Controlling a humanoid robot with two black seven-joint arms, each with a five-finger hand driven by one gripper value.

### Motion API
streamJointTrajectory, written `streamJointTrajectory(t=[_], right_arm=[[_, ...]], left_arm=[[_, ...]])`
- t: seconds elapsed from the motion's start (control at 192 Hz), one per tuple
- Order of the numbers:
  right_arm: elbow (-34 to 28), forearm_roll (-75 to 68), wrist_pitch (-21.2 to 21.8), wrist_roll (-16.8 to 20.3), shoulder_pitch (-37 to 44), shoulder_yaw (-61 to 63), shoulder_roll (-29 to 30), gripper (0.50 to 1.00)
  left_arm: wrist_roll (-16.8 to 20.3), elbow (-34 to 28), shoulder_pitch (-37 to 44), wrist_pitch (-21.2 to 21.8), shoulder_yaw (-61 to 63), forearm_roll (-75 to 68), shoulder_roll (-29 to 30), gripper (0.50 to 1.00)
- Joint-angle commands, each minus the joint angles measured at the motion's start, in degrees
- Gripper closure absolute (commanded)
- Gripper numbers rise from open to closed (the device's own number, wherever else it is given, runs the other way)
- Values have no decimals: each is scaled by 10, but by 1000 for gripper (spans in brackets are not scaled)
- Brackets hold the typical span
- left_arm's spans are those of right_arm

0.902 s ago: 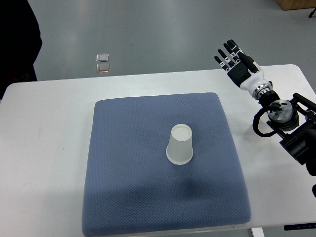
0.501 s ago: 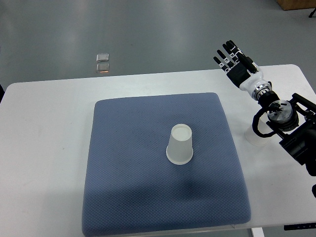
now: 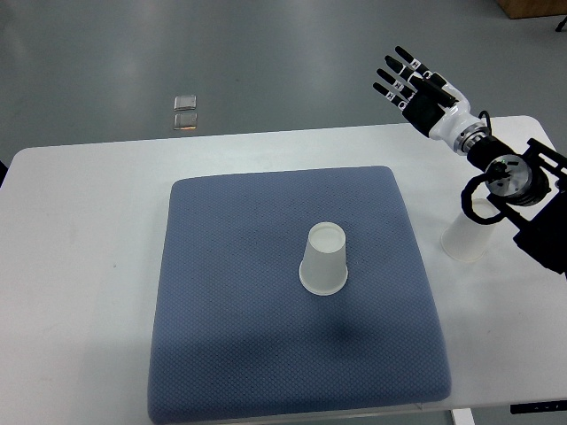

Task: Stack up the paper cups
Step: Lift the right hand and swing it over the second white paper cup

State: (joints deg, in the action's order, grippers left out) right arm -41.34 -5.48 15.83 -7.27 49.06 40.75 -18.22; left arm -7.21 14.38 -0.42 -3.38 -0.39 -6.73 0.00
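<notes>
Paper cups are standing upturned, one (image 3: 323,259) mid-mat (image 3: 221,354), another (image 3: 464,235) by the surface's (image 3: 80,266) right edge, looking light, crushable, best gripped gently round the wall, while the right hand (image 3: 416,88) is hovering spread, empty.

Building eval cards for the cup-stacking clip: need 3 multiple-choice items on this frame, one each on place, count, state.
1. Where does the cup on the pad stand?
A. near the middle of the blue pad
B. on the floor
C. at the table's left edge

2. How many paper cups show?
A. one
B. two
C. four

3. What is the right hand doing?
A. gripping a cup
B. pressing on the pad
C. open, holding nothing

Answers:
1 A: it sits upside down at mid-pad.
2 B: a second cup stands on the white table right of the pad, partly behind the arm.
3 C: fingers spread above the table's far edge.
</notes>
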Motion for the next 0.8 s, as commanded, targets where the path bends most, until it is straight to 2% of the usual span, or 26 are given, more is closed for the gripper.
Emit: streamJointTrajectory(t=[0.0,0.167,0.219,0.224,0.261,0.391,0.511,0.673,0.793], right_arm=[[-8,10,3,7,42,-63,-39,583],[-20,11,20,17,174,-294,-118,583],[-20,11,20,17,174,-294,-118,583],[-29,12,38,20,222,-372,-141,583],[-34,14,54,20,263,-439,-153,583],[-51,68,81,25,373,-612,-156,583],[-103,146,89,25,463,-730,-165,581],[-164,280,150,37,590,-880,-170,581],[-225,318,188,39,672,-947,-173,581]], left_arm=[[0,6,0,-1,0,0,0,500],[0,6,0,-1,0,0,0,500],[0,6,0,-1,0,0,0,500],[0,6,0,-1,0,0,0,500],[0,6,0,-1,0,0,0,500],[0,8,0,-2,1,-1,0,500],[0,15,0,-2,2,-1,0,500],[0,34,0,-2,2,-1,0,500],[0,45,1,-3,1,-1,0,500]])
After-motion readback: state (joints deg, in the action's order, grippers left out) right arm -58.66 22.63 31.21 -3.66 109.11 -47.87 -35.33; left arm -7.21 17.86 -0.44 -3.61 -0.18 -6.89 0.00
